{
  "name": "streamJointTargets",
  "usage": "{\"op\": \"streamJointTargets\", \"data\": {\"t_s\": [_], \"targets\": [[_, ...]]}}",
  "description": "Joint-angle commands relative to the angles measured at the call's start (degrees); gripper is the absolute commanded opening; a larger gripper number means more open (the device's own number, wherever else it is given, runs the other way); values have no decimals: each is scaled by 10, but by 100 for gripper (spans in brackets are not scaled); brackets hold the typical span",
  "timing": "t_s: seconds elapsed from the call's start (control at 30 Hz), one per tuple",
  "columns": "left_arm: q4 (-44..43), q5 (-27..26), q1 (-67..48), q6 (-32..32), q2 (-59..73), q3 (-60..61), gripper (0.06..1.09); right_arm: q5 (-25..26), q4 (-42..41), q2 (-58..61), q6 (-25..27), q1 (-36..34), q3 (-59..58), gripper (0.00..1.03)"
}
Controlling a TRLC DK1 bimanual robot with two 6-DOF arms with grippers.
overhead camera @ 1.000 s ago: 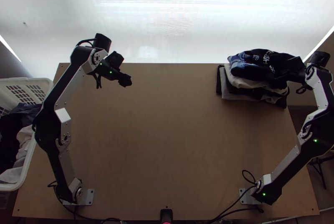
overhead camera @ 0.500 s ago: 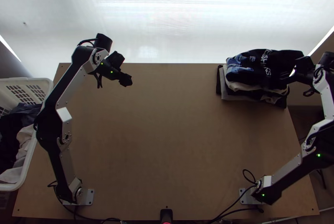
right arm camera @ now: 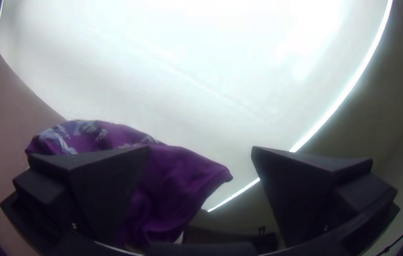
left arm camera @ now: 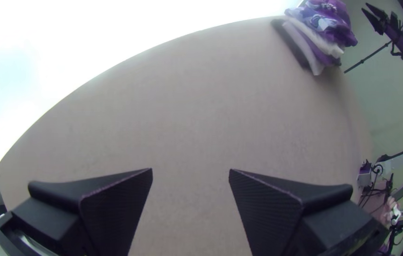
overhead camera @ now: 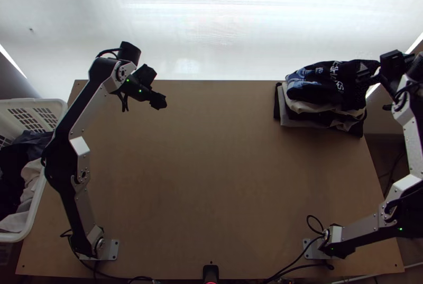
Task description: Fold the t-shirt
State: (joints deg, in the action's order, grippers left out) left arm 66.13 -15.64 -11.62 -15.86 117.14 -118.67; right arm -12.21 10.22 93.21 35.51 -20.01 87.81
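Folding looks finished: the shirt (overhead camera: 317, 83) sits bundled on the stack (overhead camera: 293, 121) at two o'clock. The right pincer (right arm camera: 201, 150), spread, is at its three o'clock; the left pincer (left arm camera: 191, 171), ten o'clock, gapes too. Next: back away without snagging.

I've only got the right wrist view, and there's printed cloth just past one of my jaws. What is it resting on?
Observer: The printed garment lies on top of a stack of folded clothes.

Operator: Is the left gripper holding anything?

Observer: No. The left gripper has its jaws wide apart, with tabletop seen between them.

Operator: Any more laundry about?

Observer: Yes, a white basket beside the table's left edge has loosely bunched clothing in it.
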Motion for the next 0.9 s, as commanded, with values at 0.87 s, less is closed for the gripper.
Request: {"op": "streamJointTargets", "data": {"t_s": [0.87], "targets": [[0,-2,11,7,-21,20,86,-11,-348,103,-142,51,-342,99]]}}
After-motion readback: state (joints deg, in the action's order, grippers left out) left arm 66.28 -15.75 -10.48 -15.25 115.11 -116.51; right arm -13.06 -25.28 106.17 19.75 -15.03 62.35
